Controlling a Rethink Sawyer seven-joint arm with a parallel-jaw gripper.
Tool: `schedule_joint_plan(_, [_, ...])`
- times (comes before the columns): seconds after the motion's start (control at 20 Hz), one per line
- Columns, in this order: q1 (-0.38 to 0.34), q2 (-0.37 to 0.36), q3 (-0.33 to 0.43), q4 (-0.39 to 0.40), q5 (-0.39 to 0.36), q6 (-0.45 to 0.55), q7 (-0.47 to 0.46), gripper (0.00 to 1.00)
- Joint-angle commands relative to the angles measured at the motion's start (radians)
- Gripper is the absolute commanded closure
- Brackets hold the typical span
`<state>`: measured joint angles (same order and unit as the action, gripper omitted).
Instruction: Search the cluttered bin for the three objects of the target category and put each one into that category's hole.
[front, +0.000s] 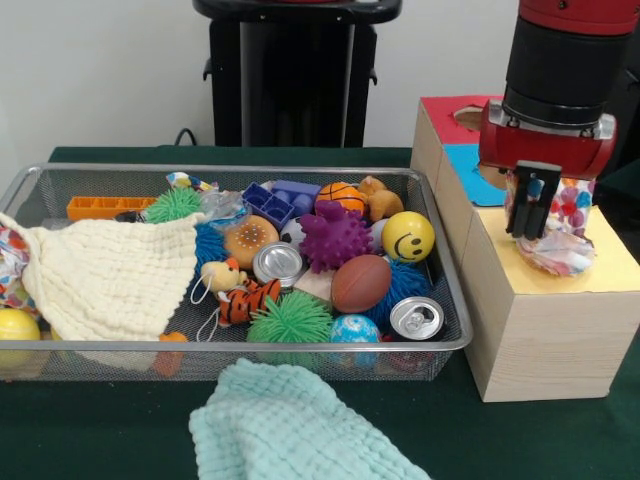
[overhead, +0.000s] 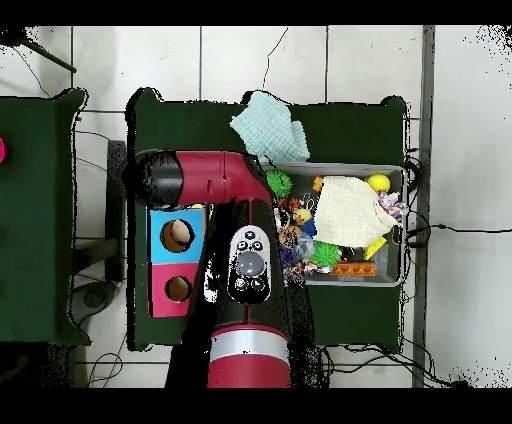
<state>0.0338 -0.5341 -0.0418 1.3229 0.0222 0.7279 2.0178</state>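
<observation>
My gripper (front: 530, 230) hangs over the yellow end of the wooden box (front: 545, 330), to the right of the bin. Its black fingers (front: 523, 205) stand close together, shut on a white cloth with coloured dots (front: 568, 245). The cloth bunches around the fingers and rests on the yellow top, so any hole there is hidden. A cream cloth (front: 110, 275) covers the left part of the wire bin (front: 240, 345). Another patterned cloth (front: 10, 262) peeks out at the bin's left edge. In the overhead view the arm (overhead: 245, 265) hides the gripper.
The box's blue section (overhead: 177, 235) and red section (overhead: 178, 289) each show a round hole. A pale teal cloth (front: 290, 430) lies on the table in front of the bin. The bin also holds balls, cans, spiky toys, a tiger plush and blue and orange plastic pieces.
</observation>
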Motion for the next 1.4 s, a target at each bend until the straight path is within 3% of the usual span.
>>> schedule_joint_plan(0.05, [-0.015,0.048,0.080,0.124,-0.028,-0.057,0.041,1.00])
schedule_joint_plan(0.5, [-0.039,0.086,0.112,0.098,-0.027,-0.059,0.017,1.00])
schedule_joint_plan(1.1, [-0.019,0.203,0.123,-0.026,-0.042,-0.112,0.035,1.00])
schedule_joint_plan(1.4, [-0.028,0.301,0.119,-0.132,-0.073,-0.149,0.003,1.00])
